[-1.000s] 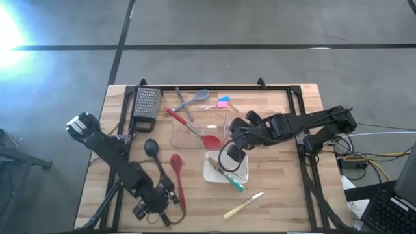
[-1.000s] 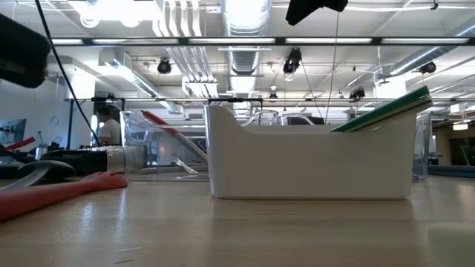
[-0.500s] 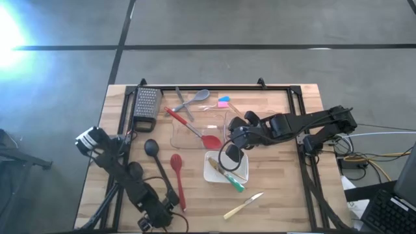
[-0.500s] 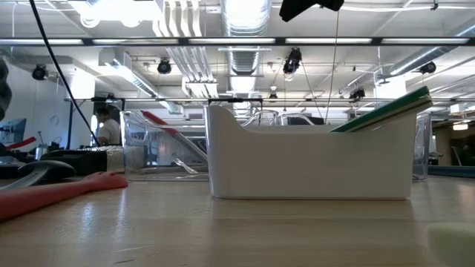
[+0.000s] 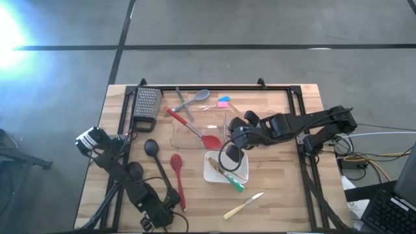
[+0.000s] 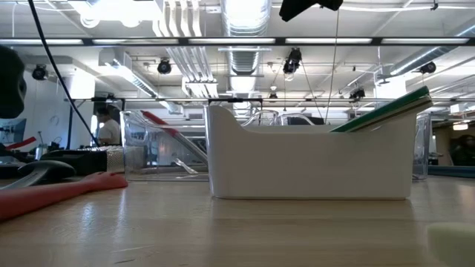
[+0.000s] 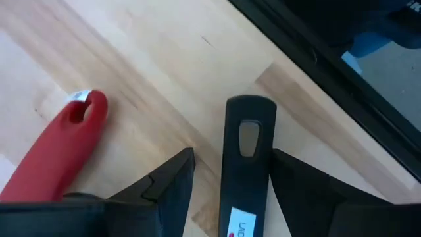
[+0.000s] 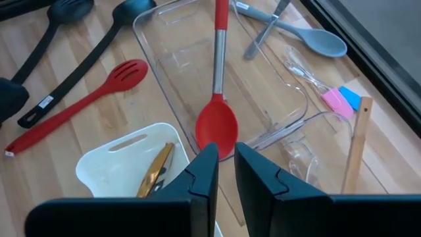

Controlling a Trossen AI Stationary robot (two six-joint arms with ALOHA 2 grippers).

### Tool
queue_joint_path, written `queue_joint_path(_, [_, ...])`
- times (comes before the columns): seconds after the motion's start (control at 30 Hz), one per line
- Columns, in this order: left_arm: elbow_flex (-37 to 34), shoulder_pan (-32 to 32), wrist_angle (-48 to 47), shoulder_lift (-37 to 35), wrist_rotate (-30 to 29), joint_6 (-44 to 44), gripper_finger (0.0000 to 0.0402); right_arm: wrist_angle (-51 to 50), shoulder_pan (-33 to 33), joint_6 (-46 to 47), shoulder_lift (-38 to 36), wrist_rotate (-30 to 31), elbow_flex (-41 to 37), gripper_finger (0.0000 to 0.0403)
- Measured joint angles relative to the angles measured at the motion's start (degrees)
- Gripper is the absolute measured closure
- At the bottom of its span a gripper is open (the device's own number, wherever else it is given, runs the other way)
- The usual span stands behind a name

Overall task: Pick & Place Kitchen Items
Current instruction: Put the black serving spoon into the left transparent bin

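White tray [image 5: 213,174] mid-surface holds gold and green knives [image 5: 227,177]; red spoon [image 5: 195,130] rests across clear bin [image 5: 180,138]. Left gripper [image 7: 227,191] near front-left edge, fingers apart straddling black ladle [image 7: 246,158] handle. Right gripper [image 8: 225,181] nearly together, above the tray.

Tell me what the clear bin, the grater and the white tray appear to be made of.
The clear bin looks like glossy transparent plastic: the wood shows through its walls. The grater looks like dull grey metal, its face dotted with perforations. The white tray seems to be opaque, smooth moulded plastic, though ceramic cannot be ruled out.
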Motion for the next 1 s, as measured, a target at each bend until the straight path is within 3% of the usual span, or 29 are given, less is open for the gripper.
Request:
queue_joint_path(0.23, [-0.1, 0.0, 0.1, 0.0, 0.0, 0.0, 0.0215, 1.0, 0.0, -0.2, 0.0, 0.0, 0.0, 0.0359])
queue_joint_path(0.47, [-0.1, 0.0, 0.7, 0.1, 0.1, -0.6, 0.0304, 1.0, 0.0, -0.2, 0.0, 0.0, 0.0, 0.0359])
queue_joint_path(0.77, [0.8, 0.1, 0.1, -1.0, 3.5, -0.5, 0.0304, 1.0, 0.0, -0.7, 0.0, 0.0, 0.0, 0.0359])
queue_joint_path(1.0, [1.3, 0.4, -5.0, -8.6, 4.0, 0.1, 0.0304, 1.0, 0.0, -0.7, 0.0, 0.0, 0.0, 0.0359])
